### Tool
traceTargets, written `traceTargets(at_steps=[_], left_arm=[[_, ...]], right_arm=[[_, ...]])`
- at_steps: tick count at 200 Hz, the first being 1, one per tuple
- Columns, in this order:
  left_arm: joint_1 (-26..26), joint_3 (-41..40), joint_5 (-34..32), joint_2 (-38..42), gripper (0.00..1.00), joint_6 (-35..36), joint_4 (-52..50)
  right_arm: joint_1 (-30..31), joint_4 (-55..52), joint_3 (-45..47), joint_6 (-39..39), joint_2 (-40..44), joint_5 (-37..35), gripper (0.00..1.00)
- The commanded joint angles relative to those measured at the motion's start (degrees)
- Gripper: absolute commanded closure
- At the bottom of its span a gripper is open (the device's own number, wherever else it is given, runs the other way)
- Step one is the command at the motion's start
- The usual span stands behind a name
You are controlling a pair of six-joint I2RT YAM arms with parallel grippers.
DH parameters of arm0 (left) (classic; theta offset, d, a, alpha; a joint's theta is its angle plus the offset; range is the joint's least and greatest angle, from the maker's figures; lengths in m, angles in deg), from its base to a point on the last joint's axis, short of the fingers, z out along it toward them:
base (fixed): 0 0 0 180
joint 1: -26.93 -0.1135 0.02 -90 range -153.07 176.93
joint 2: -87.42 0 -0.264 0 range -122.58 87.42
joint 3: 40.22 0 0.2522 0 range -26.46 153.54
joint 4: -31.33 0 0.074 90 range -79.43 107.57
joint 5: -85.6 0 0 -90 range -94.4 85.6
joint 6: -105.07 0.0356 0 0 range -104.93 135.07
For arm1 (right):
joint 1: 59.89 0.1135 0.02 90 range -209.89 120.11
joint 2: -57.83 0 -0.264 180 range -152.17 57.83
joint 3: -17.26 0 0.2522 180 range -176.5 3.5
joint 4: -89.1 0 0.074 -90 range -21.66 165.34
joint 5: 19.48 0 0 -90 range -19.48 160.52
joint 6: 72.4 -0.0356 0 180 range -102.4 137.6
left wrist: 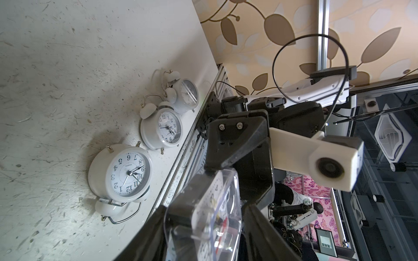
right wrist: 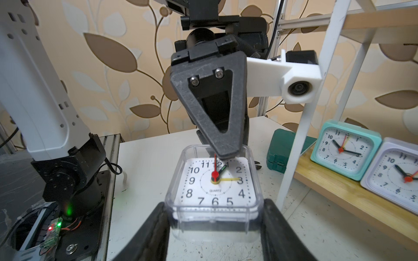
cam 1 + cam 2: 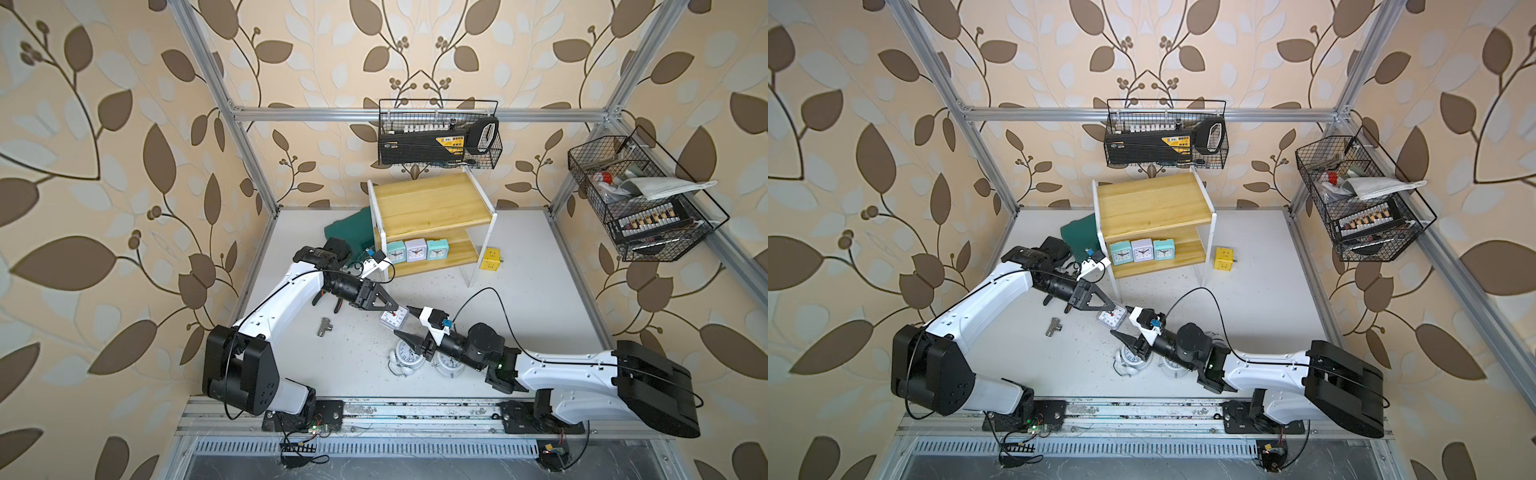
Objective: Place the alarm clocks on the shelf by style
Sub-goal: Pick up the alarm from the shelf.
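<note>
A clear square alarm clock [image 3: 392, 319] [image 2: 217, 187] hangs above the table's middle, held by my right gripper. My right gripper [image 3: 405, 321] [image 2: 216, 210] is shut on its side edges. My left gripper [image 3: 395, 312] [image 1: 207, 210] is closing on its front and back, one fingertip [image 2: 226, 153] on the dial cover. Two teal clocks [image 3: 396, 251] [image 3: 436, 248] and a lilac one [image 3: 415, 249] stand on the shelf's [image 3: 432, 199] lower board. Three round white twin-bell clocks [image 1: 129, 174] [image 1: 165, 128] [image 1: 185, 92] sit near the table's front edge, partly hidden under my right arm in both top views.
A yellow cube socket [image 3: 490, 258] sits right of the shelf, and a dark green case [image 3: 349, 230] lies at its left. A small metal fitting [image 3: 325, 328] lies under my left arm. Black wire baskets [image 3: 438, 135] [image 3: 640, 199] hang on the back and right walls.
</note>
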Motion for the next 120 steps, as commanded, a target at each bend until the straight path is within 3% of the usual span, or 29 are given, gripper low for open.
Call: traceTargets(at_steps=[1, 44, 120], left_arm=[[0.14, -0.38, 3.23, 0.83, 0.49, 1.96, -0.73], [0.14, -0.93, 1.83, 2.33, 0.59, 1.18, 0.59], [0.14, -2.52, -6.45, 5.85, 0.79, -3.96, 6.4]], right_arm=[[0.24, 0.79, -1.6, 0.7, -1.2, -2.23, 0.57], [0.24, -3.67, -2.29, 0.32, -1.97, -4.2, 0.52], [0.03, -20.28, -7.8, -6.54, -1.14, -5.94, 0.26]])
